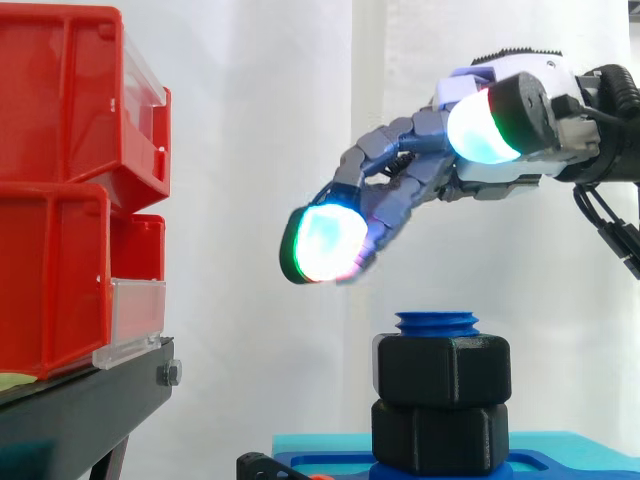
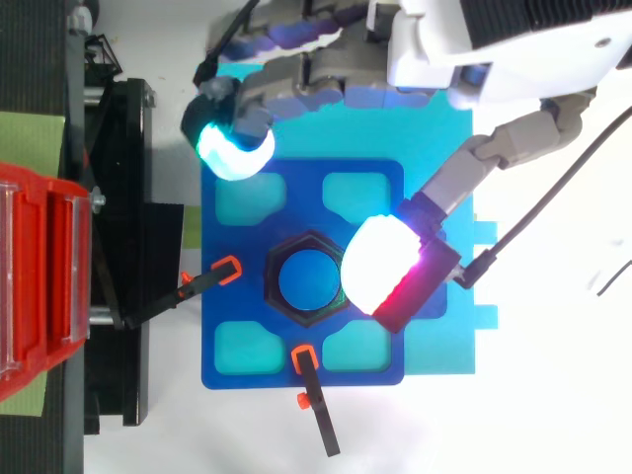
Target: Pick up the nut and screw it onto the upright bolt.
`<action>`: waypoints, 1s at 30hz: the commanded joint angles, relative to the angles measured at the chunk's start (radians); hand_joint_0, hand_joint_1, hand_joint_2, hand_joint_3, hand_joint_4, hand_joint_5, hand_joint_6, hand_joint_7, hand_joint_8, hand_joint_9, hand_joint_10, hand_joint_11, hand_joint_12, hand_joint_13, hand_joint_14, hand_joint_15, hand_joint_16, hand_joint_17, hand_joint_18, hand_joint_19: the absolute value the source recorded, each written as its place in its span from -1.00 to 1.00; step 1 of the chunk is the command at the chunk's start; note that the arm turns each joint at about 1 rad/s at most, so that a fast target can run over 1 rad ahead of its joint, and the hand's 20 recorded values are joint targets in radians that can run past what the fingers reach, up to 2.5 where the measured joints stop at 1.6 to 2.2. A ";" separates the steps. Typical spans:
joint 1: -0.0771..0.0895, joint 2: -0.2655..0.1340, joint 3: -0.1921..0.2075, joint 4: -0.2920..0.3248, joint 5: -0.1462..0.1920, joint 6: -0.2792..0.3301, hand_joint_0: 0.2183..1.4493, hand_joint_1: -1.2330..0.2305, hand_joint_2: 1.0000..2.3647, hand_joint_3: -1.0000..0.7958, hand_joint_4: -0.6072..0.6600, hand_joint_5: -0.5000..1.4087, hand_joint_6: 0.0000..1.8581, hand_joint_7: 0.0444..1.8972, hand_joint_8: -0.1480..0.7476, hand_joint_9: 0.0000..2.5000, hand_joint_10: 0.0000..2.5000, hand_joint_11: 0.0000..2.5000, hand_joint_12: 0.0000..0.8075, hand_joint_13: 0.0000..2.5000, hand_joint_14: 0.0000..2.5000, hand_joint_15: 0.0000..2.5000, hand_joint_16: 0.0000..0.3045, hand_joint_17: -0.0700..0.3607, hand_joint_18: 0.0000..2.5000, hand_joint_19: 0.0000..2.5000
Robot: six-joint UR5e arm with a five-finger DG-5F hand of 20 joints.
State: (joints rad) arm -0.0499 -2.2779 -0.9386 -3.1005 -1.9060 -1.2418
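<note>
From the side, the robot's hand (image 1: 410,180) reaches in from the right and hangs in the air above and a little left of the upright blue bolt (image 1: 437,322). Its fingers (image 1: 325,243) are stretched out and loosely spread, glowing cyan and green at the pads, and they hold nothing. The black nut (image 1: 441,368) already sits on the bolt, with a short stretch of blue thread standing above it. It rests directly on a second black hexagonal piece (image 1: 440,435) beneath. Neither the hand nor its pads touch the nut. At the left, red bins (image 1: 60,100) are stacked on a black stand (image 1: 80,410). From above, the hand (image 2: 464,49) enters from the top edge. One finger pad (image 2: 235,148) glows cyan over the upper left corner of a dark blue plate (image 2: 296,197), and the thumb's white pad lies just right of the bolt (image 2: 308,279). The nut (image 2: 308,243) rings the bolt at the plate's middle. Two orange-tipped black clamps (image 2: 227,269) hold the plate's left and lower edges, over a lighter cyan base (image 2: 444,346).
</note>
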 commanded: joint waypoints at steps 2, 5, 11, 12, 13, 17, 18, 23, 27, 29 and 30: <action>0.019 0.000 -0.023 0.009 0.021 0.005 -0.66 0.30 -1.00 -0.44 0.16 -0.67 -0.46 -0.43 -0.10 -0.60 -1.00 -1.00 -0.05 -0.95 -1.00 -1.00 -0.65 -0.11 -1.00 -1.00; 0.028 0.000 -0.049 0.020 0.036 0.013 -0.67 0.34 -1.00 -0.44 0.16 -0.68 -0.46 -0.42 -0.09 -0.66 -1.00 -1.00 -0.04 -1.00 -1.00 -1.00 -0.63 -0.09 -1.00 -1.00; 0.050 0.000 -0.101 0.077 0.047 0.051 -0.67 0.35 -1.00 -0.44 0.15 -0.68 -0.46 -0.42 -0.10 -0.71 -1.00 -1.00 -0.04 -1.00 -1.00 -1.00 -0.62 -0.06 -1.00 -1.00; 0.051 0.000 -0.105 0.085 0.047 0.053 -0.67 0.36 -1.00 -0.44 0.15 -0.68 -0.46 -0.41 -0.10 -0.71 -1.00 -1.00 -0.04 -1.00 -1.00 -1.00 -0.61 -0.06 -1.00 -1.00; 0.051 0.000 -0.105 0.086 0.047 0.053 -0.67 0.36 -1.00 -0.44 0.15 -0.68 -0.46 -0.42 -0.10 -0.71 -1.00 -1.00 -0.04 -1.00 -1.00 -1.00 -0.61 -0.06 -1.00 -1.00; 0.056 0.000 -0.123 0.111 0.047 0.053 -0.67 0.36 -1.00 -0.44 0.15 -0.67 -0.46 -0.41 -0.10 -0.71 -1.00 -1.00 -0.04 -1.00 -1.00 -1.00 -0.61 -0.05 -1.00 -1.00; 0.059 0.000 -0.137 0.125 0.047 0.053 -0.67 0.36 -1.00 -0.44 0.15 -0.67 -0.46 -0.40 -0.10 -0.70 -1.00 -1.00 -0.04 -1.00 -1.00 -1.00 -0.60 -0.04 -1.00 -1.00; 0.061 0.000 -0.158 0.177 0.053 0.056 -0.67 0.36 -1.00 -0.44 0.19 -0.65 -0.46 -0.32 -0.07 -0.67 -1.00 -1.00 -0.03 -1.00 -1.00 -1.00 -0.61 -0.05 -1.00 -1.00; 0.062 0.000 -0.158 0.163 0.061 0.058 -0.66 0.36 -1.00 -0.44 0.24 -0.61 -0.46 -0.17 -0.06 -0.62 -1.00 -1.00 -0.02 -0.98 -1.00 -1.00 -0.62 -0.07 -1.00 -1.00; 0.062 0.000 -0.160 0.163 0.070 0.056 -0.66 0.33 -1.00 -0.44 0.27 -0.59 -0.46 -0.10 -0.04 -0.58 -1.00 -1.00 -0.03 -0.94 -1.00 -1.00 -0.63 -0.08 -1.00 -1.00; 0.064 0.000 -0.158 0.160 0.070 0.056 -0.65 0.33 -1.00 -0.44 0.28 -0.59 -0.46 -0.07 -0.04 -0.56 -1.00 -1.00 -0.03 -0.94 -1.00 -1.00 -0.63 -0.09 -1.00 -1.00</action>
State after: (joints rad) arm 0.0128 -2.2779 -1.0972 -2.9375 -1.8440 -1.1850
